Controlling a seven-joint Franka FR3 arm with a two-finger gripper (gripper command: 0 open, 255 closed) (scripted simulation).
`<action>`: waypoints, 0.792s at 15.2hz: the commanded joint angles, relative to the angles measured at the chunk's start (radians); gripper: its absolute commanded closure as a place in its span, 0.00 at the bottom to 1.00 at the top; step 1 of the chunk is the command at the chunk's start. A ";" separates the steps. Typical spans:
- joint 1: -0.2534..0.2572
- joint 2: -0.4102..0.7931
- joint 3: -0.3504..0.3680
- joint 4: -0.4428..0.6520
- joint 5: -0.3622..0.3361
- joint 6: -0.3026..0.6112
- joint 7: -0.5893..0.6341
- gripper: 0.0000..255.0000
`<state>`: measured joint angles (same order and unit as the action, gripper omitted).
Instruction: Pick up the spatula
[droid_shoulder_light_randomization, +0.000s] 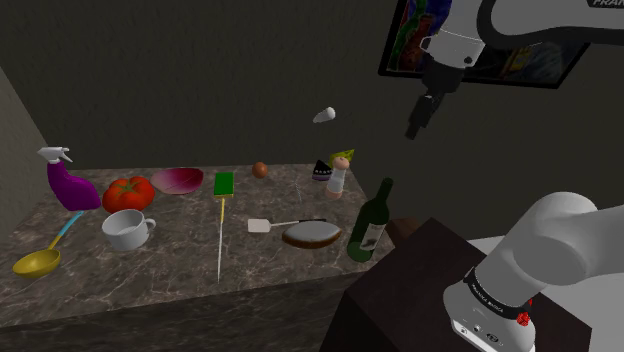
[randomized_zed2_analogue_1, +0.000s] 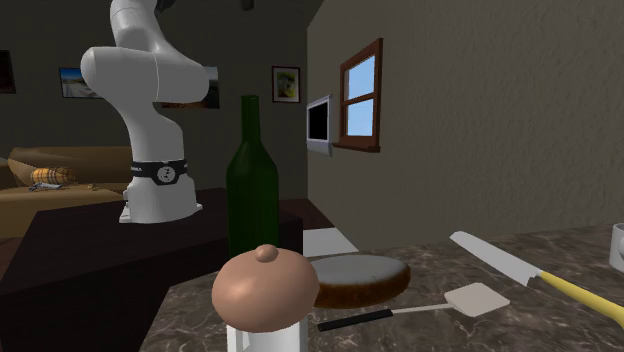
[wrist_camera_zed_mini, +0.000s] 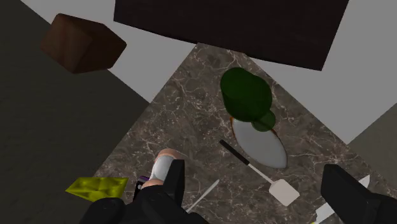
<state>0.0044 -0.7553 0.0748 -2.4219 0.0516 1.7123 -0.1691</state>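
The spatula has a flat white blade and a thin black handle. It lies on the dark marble counter beside a flat loaf of bread. The second exterior view has the spatula in front of the loaf. My black gripper hangs high above the counter's right end, well clear of everything. In the wrist view the gripper is open, its fingers wide apart, with the spatula far below between them and nothing held.
A green wine bottle stands just right of the loaf, and a shaker is behind it. A long yellow-handled knife, a white mug, a tomato, a purple spray bottle and a yellow ladle lie further left.
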 joint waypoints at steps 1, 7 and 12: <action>0.000 0.000 0.000 0.000 0.000 0.000 0.000 0.00; 0.034 0.181 0.009 -0.028 -0.008 0.195 -0.088 0.00; 0.058 0.355 0.023 -0.015 -0.018 0.344 -0.155 0.00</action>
<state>0.0583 -0.4377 0.0964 -2.4412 0.0368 2.0248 -0.3077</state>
